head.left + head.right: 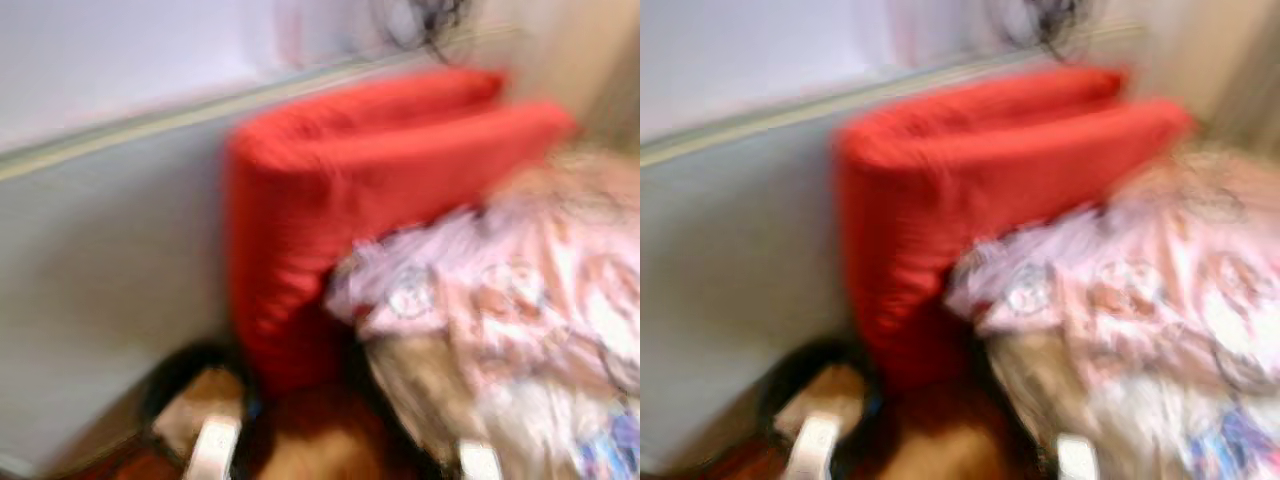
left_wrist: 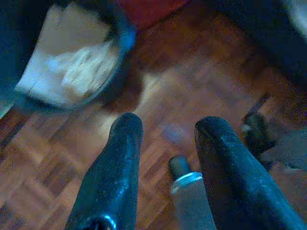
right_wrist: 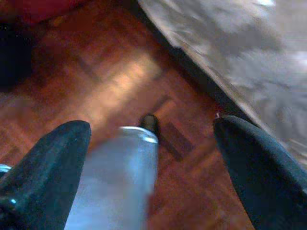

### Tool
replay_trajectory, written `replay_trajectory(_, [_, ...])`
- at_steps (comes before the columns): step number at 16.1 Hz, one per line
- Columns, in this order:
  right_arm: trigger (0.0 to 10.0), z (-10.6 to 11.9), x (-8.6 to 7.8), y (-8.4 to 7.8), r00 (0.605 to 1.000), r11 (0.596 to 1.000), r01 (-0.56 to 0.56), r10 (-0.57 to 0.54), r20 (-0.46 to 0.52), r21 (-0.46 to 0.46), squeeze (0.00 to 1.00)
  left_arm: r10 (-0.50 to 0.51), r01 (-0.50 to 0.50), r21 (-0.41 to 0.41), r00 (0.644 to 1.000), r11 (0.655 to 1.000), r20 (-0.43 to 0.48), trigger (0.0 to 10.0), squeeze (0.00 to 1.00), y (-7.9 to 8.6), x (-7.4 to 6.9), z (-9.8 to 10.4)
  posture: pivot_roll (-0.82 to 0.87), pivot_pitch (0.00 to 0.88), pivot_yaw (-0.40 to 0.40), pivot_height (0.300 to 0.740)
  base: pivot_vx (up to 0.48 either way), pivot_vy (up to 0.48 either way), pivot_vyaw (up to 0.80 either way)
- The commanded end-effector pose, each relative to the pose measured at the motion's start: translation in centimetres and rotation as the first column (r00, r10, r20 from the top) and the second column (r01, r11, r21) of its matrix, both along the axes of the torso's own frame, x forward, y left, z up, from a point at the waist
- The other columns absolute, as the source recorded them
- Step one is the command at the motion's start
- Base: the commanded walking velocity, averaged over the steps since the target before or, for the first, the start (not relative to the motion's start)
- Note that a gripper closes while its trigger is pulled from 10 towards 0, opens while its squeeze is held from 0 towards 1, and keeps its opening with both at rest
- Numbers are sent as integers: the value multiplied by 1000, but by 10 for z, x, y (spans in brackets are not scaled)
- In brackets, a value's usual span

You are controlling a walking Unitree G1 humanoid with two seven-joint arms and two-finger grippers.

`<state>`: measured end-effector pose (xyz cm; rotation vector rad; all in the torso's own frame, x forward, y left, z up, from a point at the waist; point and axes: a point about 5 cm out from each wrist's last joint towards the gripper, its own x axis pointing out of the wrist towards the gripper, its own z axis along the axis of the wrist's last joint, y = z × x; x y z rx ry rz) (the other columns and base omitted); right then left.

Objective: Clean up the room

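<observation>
Left gripper (image 2: 165, 143): nearest the lens in the left wrist view, two long black fingers (image 2: 112, 177) spread apart with nothing between them, hanging low over the floor.
Right gripper (image 3: 151, 158): likewise low over the floor, black fingers (image 3: 45, 167) set wide, holding nothing.
Silver forearms: blurred pale stubs at the bottom edge of the head views, left one (image 1: 213, 447), right one (image 1: 480, 460).
Reddish-brown parquet wood floor (image 2: 201, 72): under both grippers, bare patch between bin and bed.
Round dark waste bin with crumpled pale paper and cardboard inside (image 2: 72, 57): on the floor ahead of the left gripper and apart from it; in the head views at lower left (image 1: 195, 395), just beside the foot of the red mattress.
Bright red folded mattress or thick cushion (image 1: 330, 200): standing on edge, leaning against the wall, middle of the scene, well apart from both grippers.
Pink and white patterned crumpled bedding (image 1: 510, 300): heaped to the right, touching the red mattress; its pale edge (image 3: 230, 52) lies beyond the right gripper, apart from the fingers.
Pale grey wall with a light trim strip (image 1: 90, 250): left of the mattress.
Sharpness: head views heavily blurred, fine detail not readable.
</observation>
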<state>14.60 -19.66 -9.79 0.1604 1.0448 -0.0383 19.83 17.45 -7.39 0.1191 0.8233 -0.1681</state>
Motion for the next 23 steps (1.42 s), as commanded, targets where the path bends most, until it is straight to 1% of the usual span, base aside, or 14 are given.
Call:
replay_trajectory(1, [10000, 2, 6, 5, 1000, 1000, -5, 5, 20, 9, 0, 13, -13, 22, 999, 1000, -32, 10000, 0, 10, -10, -4, 38, 0, 15, 740, 0, 0, -744])
replay_trajectory(7, [10000, 1, 5, 5, 1000, 1000, -9, 9, 16, 9, 0, 15, -14, 26, 999, 1000, -45, 10000, 0, 13, -13, -6, 33, 0, 21, 740, 0, 0, -744])
replay_trajectory(11, [10000, 1, 4, 6, 1000, 1000, -15, 15, 14, 9, 0, 21, -20, 22, 999, 1000, -41, 10000, 0, 12, -11, -5, 33, 0, 23, 740, 0, 0, -742])
replay_trajectory(15, [10000, 1, 4, 6, 1000, 1000, -14, 14, 13, 9, 0, 6, -5, 28, 999, 1000, -39, 10000, 0, 11, -10, -5, 33, 0, 21, 740, 0, 0, -730])
replay_trajectory(16, [10000, 1, 4, 5, 1000, 1000, -14, 14, 14, 9, 0, -3, 4, 38, 999, 999, -36, 10000, 0, 11, -10, -4, 33, 0, 21, 740, 0, -480, -731])
replay_trajectory(18, [10000, 1, 5, 5, 1000, 1000, -13, 12, 15, 10, 0, 18, -17, 26, 999, 1000, -34, 10000, 0, 11, -10, -4, 35, 0, 20, 740, 0, -476, -725])
replay_trajectory(23, [10000, 2, 6, 5, 1000, 1000, -13, 13, 18, 8, 0, 42, -42, 10, 999, 999, -26, 10000, 0, 13, -8, -3, 37, 0, 17, 740, 0, 0, -728])
